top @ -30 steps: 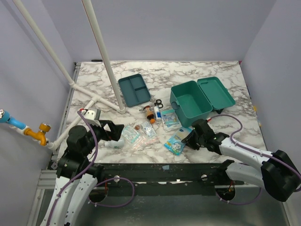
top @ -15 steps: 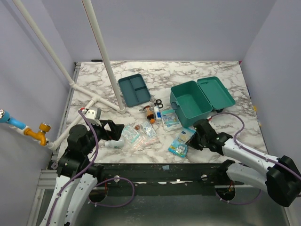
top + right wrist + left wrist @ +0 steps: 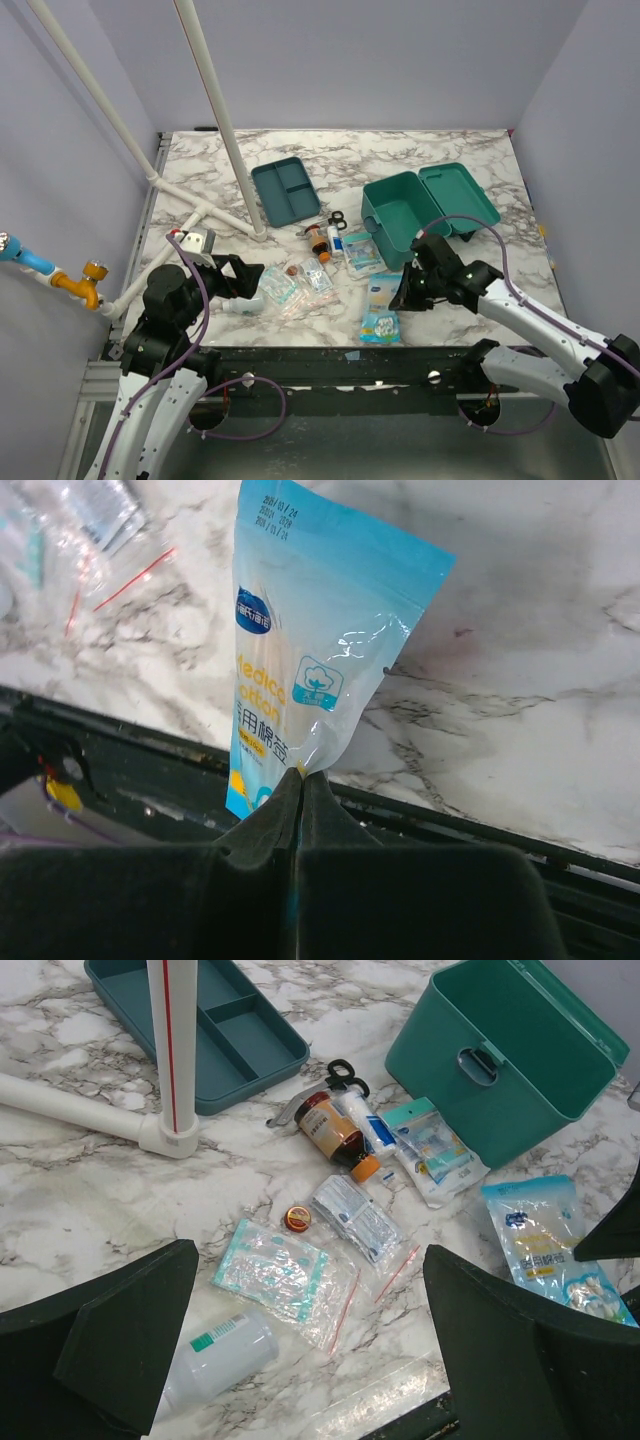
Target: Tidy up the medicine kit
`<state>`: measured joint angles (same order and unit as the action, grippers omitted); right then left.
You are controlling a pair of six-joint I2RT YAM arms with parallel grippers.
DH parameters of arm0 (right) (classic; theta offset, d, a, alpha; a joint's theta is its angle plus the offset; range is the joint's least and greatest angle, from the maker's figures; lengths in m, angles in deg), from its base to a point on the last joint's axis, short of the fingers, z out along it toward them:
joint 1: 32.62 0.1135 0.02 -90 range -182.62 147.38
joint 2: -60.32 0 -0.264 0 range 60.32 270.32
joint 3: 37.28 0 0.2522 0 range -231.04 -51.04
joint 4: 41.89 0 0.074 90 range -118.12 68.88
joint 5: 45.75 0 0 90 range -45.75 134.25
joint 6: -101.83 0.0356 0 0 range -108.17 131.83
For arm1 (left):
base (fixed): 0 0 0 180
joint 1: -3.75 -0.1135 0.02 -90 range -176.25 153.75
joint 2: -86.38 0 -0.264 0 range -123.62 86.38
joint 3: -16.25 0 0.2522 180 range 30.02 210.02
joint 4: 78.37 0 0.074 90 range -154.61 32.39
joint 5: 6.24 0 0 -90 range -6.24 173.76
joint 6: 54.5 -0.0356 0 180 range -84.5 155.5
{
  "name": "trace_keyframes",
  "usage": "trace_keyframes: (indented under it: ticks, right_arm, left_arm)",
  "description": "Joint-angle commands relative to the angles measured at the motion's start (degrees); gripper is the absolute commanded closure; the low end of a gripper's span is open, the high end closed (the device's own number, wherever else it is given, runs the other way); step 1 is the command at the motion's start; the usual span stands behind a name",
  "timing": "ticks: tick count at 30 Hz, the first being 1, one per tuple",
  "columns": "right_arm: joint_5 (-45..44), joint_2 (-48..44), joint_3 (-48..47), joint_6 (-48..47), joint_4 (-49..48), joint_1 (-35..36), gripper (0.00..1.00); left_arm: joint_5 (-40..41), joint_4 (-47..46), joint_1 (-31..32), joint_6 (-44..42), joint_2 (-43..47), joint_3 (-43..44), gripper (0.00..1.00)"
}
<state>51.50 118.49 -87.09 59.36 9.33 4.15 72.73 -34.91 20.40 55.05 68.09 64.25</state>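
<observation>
Since a second ago the right arm has lifted the glossy blue-and-white plastic pouch (image 3: 380, 308) off the veined white marble-pattern table (image 3: 400, 150), where it lay flat before, and brought it towards the near edge.

At far left stands a frame of smooth white round pipes (image 3: 218, 110). The left gripper (image 3: 310, 1290) hovers well above the table with its dark wedge-shaped fingers spread wide and nothing between them. Below it lie a white cylindrical plastic bottle (image 3: 215, 1355) on its side and, touching it, a crinkled clear zip bag with a red seal strip (image 3: 285, 1280). A small round red tin (image 3: 297, 1218) sits just beside that bag. Farther back is a flat, shallow teal plastic tray with three compartments (image 3: 200, 1030).

Next come an amber glass-like bottle with an orange cap (image 3: 335, 1132), lying tilted, black-handled scissors (image 3: 340, 1075) at its far end, a slim white tube (image 3: 370, 1130) against it, and a flat white sachet with a teal header (image 3: 435, 1150).

The right gripper (image 3: 300, 780) is pinched tight on one edge of the pouch, which seems to hang clear of the marble, though neither view settles that. The deep teal-green plastic medicine kit (image 3: 405, 215), round-cornered, stands at back right with its hinged lid (image 3: 458, 195) thrown open and its inside bare.
</observation>
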Motion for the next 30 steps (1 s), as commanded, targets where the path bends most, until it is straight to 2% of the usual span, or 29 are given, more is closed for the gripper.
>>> trace_keyframes:
  ticks: [1,6,9,19,24,30]
  right_arm:
    - [8.69,1.31,-6.94,-10.48,6.92,0.32,0.99]
    - [16.64,2.74,-14.86,-16.19,8.75,0.40,0.99]
    - [16.59,4.20,-20.63,-18.71,10.12,0.37,0.99]
    - [-6.89,13.82,-43.41,-27.78,17.52,0.38,0.99]
    - [-17.78,18.69,-50.22,-32.36,19.04,0.32,0.99]
    - [-26.63,22.52,-55.10,-38.17,18.63,0.23,0.99]
  left_arm:
    - [0.92,-0.66,0.33,-0.27,0.23,-0.48,0.01]
    - [1.07,-0.65,0.36,-0.30,0.12,-0.44,0.01]
    - [0.86,-0.60,0.34,-0.30,0.01,-0.49,0.01]
    - [0.78,-0.36,0.37,-0.30,-0.40,-0.38,0.01]
    - [0.74,-0.32,0.36,-0.31,-0.41,-0.24,0.01]
    - [0.51,-0.51,0.40,-0.30,-0.26,-0.33,0.01]
